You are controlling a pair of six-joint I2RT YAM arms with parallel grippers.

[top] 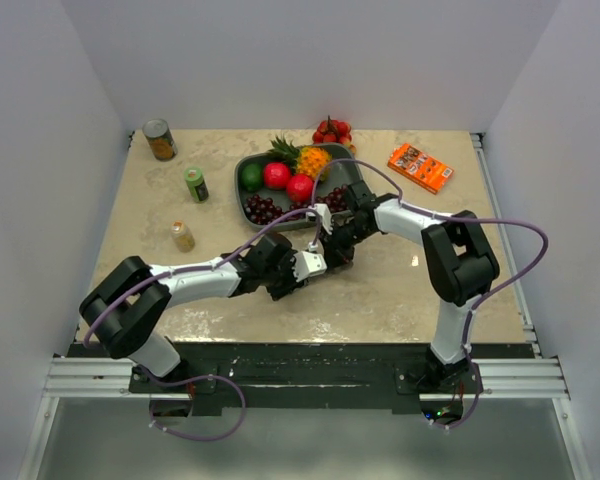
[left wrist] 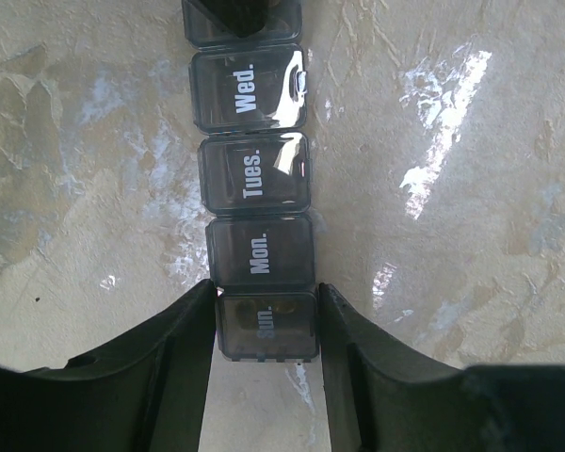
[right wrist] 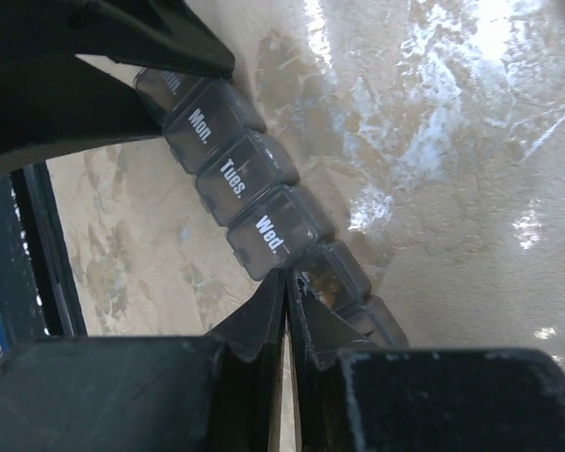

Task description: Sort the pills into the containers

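Observation:
The containers are one dark-grey strip of lidded compartments marked Sun., Mon., Tues. and Wed., lying flat on the marble table. My left gripper is shut on the Sun. end, one finger pressed against each side. Yellowish pills show faintly through the Sun. lid. In the right wrist view the strip runs diagonally. My right gripper is shut with nothing between its fingers, its tips resting at the compartment just past Wed., where something yellowish shows. Both grippers meet mid-table.
A grey fruit tray stands just behind the grippers. A can, a green bottle and a small yellow bottle stand to the left. An orange box lies at the back right, red fruit at the back.

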